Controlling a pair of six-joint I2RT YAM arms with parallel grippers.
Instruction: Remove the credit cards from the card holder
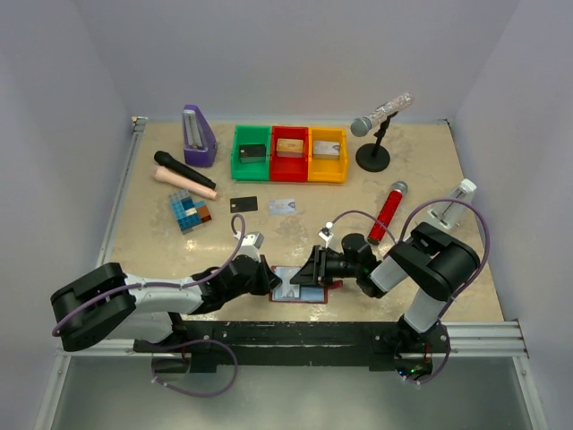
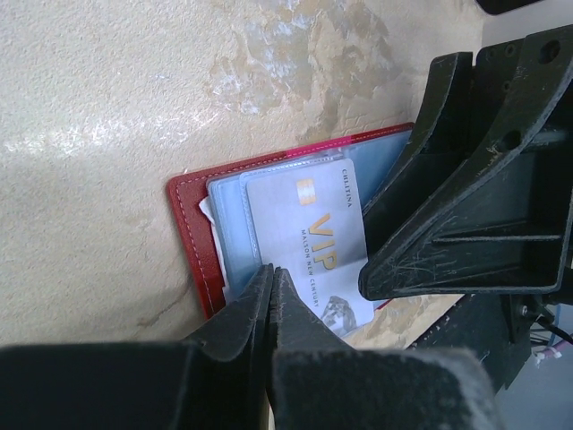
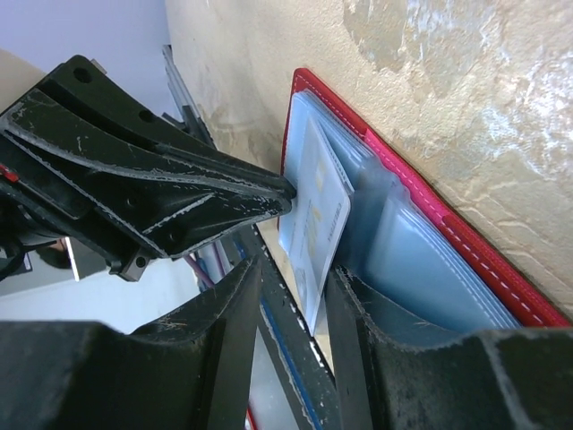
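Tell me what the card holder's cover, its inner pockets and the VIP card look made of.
Card holder cover: dark-red leather or imitation, matte, pale stitching along its edge. Inner pockets: thin clear plastic, bluish, glossy, contents showing through. VIP card: probably plastic, smooth silvery-grey face, gold print.

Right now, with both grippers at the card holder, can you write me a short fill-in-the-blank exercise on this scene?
1. The red card holder lies open, and the silvery card in it bears the gold letters ___.
2. Farther out, the loose card lying left of the grey card is ___.
3. Of the three bins in a row, the middle bin is ___.

Missing words: VIP; black; red.
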